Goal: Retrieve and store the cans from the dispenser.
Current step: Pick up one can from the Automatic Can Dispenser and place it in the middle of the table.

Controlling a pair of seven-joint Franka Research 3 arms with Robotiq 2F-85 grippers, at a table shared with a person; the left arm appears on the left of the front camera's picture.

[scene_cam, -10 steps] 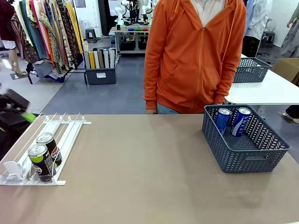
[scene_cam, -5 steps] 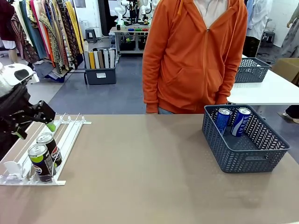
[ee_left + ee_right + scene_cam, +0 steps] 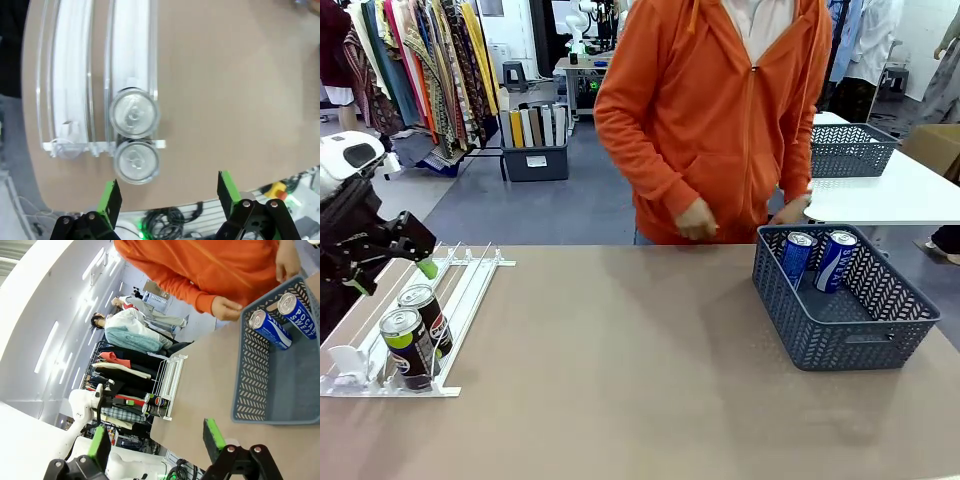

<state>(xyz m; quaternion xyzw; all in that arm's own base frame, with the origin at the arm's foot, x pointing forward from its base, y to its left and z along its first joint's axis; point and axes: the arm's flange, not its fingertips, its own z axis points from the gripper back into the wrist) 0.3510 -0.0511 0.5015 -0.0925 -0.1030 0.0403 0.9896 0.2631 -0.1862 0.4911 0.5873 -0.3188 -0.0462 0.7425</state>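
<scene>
Front view: left gripper [image 3: 392,272] hangs spread over the dispenser [image 3: 470,285] with two dark cans [image 3: 415,335], while two blue cans [image 3: 817,258] sit in the basket [image 3: 850,340]; left wrist view: jaws empty above the end can [image 3: 136,160], so descent and closing are judged next; right wrist view: right gripper [image 3: 156,437] parted, idle.

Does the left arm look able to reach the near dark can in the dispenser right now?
Probably yes: the left gripper hangs open above the dispenser, with the top of the near can in plain sight below it and nothing between them.
</scene>
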